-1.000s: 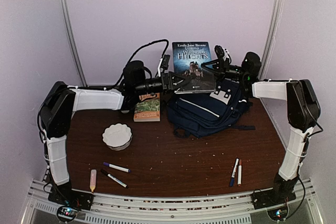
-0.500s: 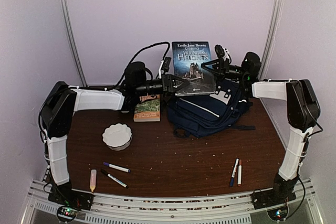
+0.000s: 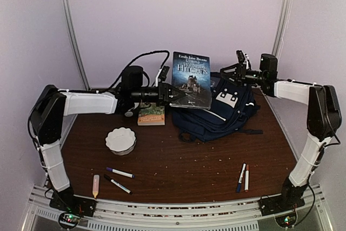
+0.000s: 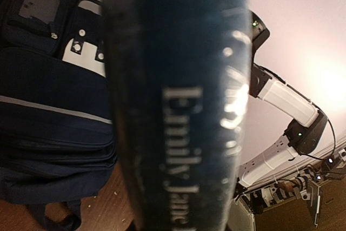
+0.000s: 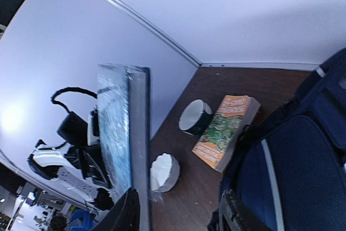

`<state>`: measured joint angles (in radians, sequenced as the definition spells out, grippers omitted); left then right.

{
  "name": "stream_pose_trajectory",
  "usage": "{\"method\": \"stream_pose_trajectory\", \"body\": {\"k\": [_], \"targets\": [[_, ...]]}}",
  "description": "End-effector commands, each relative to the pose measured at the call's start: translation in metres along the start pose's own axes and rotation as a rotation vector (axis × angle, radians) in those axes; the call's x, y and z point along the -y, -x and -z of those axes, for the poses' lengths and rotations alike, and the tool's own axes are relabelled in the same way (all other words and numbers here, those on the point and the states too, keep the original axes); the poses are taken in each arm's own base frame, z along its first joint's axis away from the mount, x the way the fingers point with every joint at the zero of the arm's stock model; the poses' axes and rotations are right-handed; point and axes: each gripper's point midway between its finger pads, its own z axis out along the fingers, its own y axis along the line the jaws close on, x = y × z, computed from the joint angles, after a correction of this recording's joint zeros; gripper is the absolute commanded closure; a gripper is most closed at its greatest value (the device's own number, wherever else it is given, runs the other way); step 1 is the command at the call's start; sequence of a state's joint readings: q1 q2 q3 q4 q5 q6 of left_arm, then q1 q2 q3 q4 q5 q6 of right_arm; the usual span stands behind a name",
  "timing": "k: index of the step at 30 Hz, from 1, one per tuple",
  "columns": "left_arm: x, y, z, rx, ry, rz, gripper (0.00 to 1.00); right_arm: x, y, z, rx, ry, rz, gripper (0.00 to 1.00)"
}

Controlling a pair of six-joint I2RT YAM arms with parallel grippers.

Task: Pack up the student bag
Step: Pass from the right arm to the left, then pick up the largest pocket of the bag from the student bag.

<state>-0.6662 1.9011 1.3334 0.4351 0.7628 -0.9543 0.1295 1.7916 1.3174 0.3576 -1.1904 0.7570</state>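
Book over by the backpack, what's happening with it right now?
The left gripper grips the blue book by a lower corner, holding it upright in the air at the backpack's left side. The right gripper hangs open over the backpack's far side, holding nothing. A second book, a bowl and pens lie on the table, not yet packed.

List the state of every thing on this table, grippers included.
Blue book: upright, off the table, gripped at its lower left edge.
Left gripper: shut on the blue book.
Right gripper: open, empty.
Backpack: lying on the table, front pocket up.
Green book: closed, lying flat.
Bowl: upright, empty.
Markers: lying loose near the front edge.
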Motion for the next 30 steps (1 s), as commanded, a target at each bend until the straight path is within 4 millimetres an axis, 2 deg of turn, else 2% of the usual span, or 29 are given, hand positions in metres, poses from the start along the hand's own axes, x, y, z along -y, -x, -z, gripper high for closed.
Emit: {"method": "stream_pose_trajectory", "body": {"k": [1,4,7,12,17,20,24,30], "targets": [[0.048,0.046,0.044,0.098,0.026,-0.277,1.0,0.027,-0.021,0.025,-0.07,-0.263,0.194,0.5],[0.03,0.051,0.063,0.075,0.168,-0.317,1.0,0.038,-0.036,0.029,-0.149,-0.396,0.301,0.53],[0.017,0.059,0.082,0.075,0.252,-0.316,1.0,0.042,-0.059,0.024,-0.273,-0.48,0.409,0.58],[0.003,0.066,0.113,0.108,0.378,-0.316,1.0,0.048,-0.109,0.004,-0.497,-0.561,0.592,0.66],[-0.005,0.066,0.133,0.079,0.455,-0.283,1.0,0.056,-0.162,-0.013,-0.703,-0.552,0.663,0.75],[-0.017,0.065,0.153,0.028,0.55,-0.252,1.0,0.071,-0.189,-0.017,-0.812,-0.604,0.714,0.76],[-0.019,0.064,0.17,0.02,0.608,-0.267,1.0,0.081,-0.207,-0.02,-0.879,-0.622,0.722,0.75],[-0.023,0.061,0.176,0.007,0.638,-0.263,1.0,0.091,-0.22,-0.023,-0.94,-0.624,0.723,0.7]]}}
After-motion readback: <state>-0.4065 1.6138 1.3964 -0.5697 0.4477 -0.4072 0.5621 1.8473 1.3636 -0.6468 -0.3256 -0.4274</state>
